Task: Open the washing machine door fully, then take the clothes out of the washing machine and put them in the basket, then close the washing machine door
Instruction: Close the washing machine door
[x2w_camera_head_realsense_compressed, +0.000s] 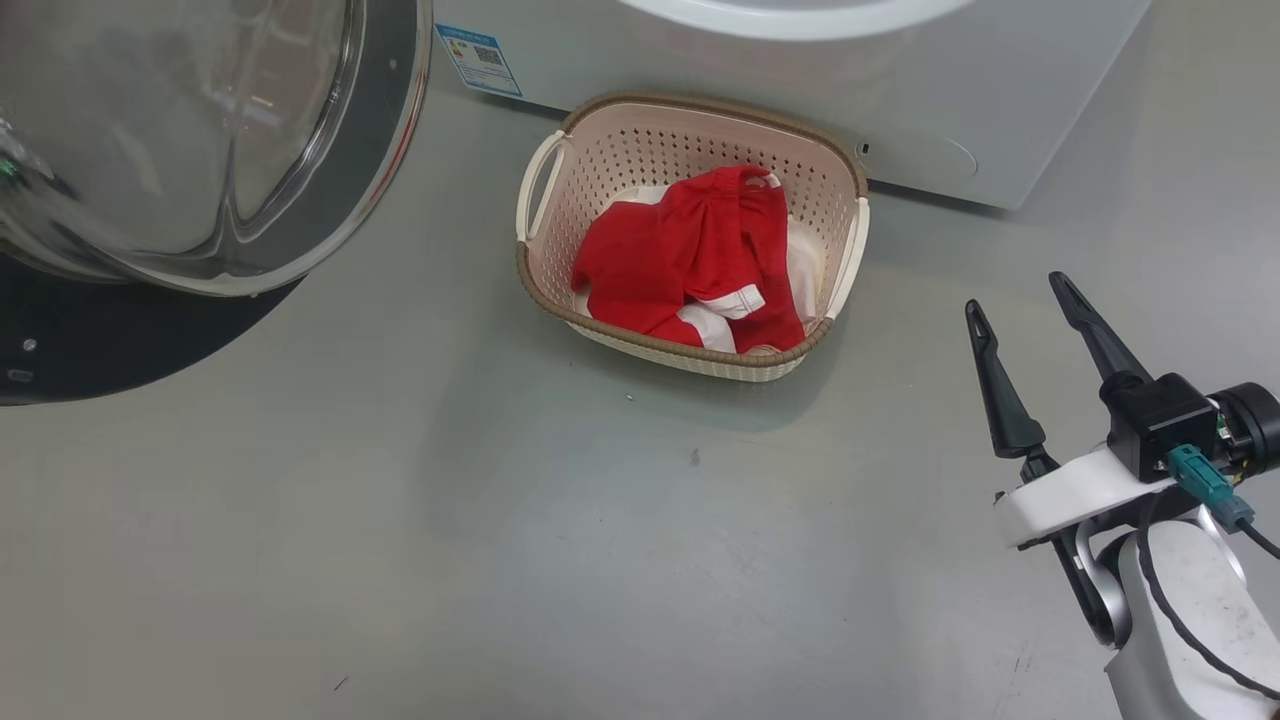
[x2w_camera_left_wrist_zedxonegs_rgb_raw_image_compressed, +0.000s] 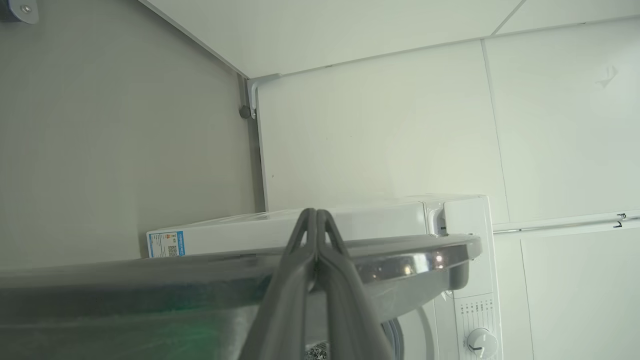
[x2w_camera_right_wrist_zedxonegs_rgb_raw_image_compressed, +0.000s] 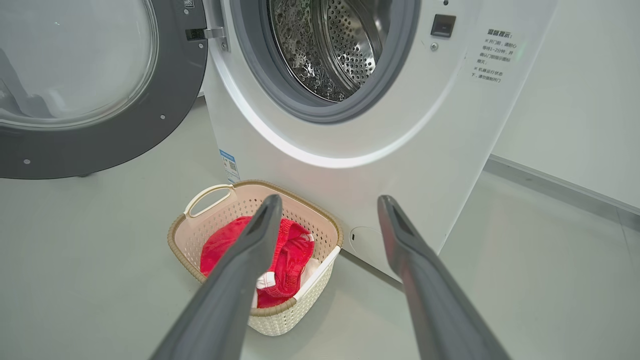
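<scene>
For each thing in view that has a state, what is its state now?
washing machine door: open, swung wide.
washing machine: porthole uncovered; no clothes in the visible part of the drum.
clothes: piled inside the basket.
basket: upright on the floor, before the machine.
left gripper: shut, by the door's rim.
right gripper: open, holding nothing.

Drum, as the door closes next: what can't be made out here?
Drum top: cut off by right wrist view's edge.
Drum floor: hidden behind the seal, right wrist view.
Basket bottom: covered by clothes, head view.
Left gripper: touching the door? Left wrist view can't tell.
</scene>
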